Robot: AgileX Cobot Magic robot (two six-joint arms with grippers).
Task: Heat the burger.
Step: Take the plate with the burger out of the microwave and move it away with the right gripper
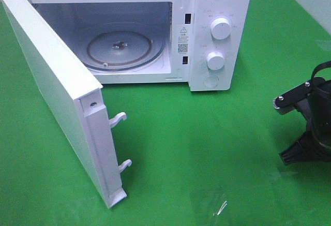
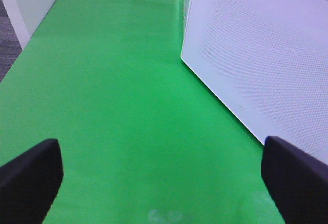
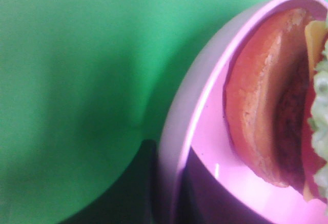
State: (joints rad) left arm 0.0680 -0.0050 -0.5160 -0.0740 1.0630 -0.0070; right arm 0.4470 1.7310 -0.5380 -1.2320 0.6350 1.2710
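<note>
Green matting (image 1: 207,148) covers the whole work surface, and on it stands the white microwave (image 1: 217,9), its door (image 1: 51,91) swung fully out toward the left side, which leaves the cavity exposed and the glass turntable (image 1: 121,50) bare and ready to receive food. The right arm (image 1: 310,127) shows only as a dark shape at the right edge of the high view, well apart from the oven; its jaws are clenched, and the wrist view suggests that they grip the rim of the pink plate (image 3: 200,131), though the fingers themselves are hidden. On that plate sits the burger (image 3: 266,116), seen close up and tilted in that view, so the plate likely serves as its carrier toward the open cavity. The left gripper (image 2: 164,172) hangs released beside the door's outer face, holding nothing, probably waiting to shut it.
</note>
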